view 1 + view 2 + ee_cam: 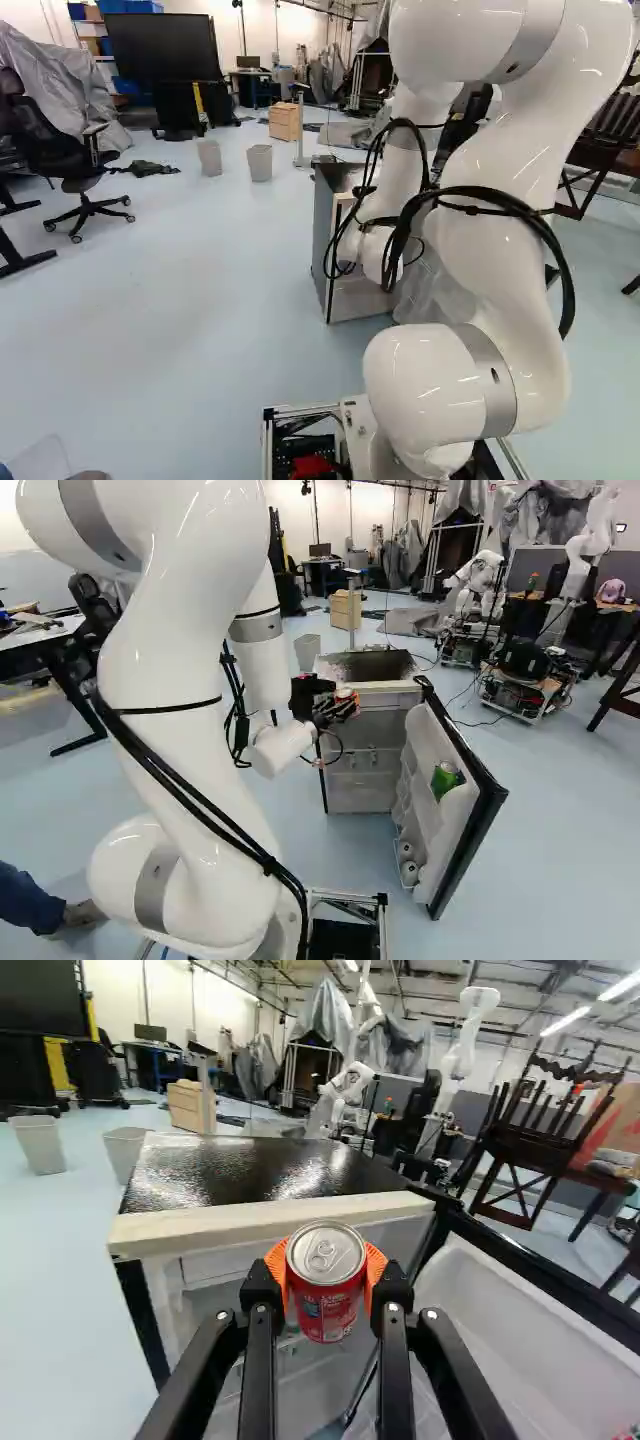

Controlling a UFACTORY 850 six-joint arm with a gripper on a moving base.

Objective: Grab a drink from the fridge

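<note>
In the left base view, the white arm (505, 220) stands right of the middle, partly hiding the fridge (323, 235); beyond lie two grey waste bins (260, 163), a wooden cabinet (285, 122) and a large black screen (162, 48), with an office chair (75, 150) at the left. In the right base view, the gripper (335, 702) is near the top of the fridge's front opening, and the fridge door (430, 760) hangs wide open, a green can (446, 779) on its inner shelf and two white containers (407, 860) low down; another robot (475, 585) stands farther back. In the wrist view, the gripper is closed around the red drink can (326, 1295), orange pads touching it on two sides, its silver lid showing; the can is just in front of the fridge's pale upper edge, outside the compartment.
</note>
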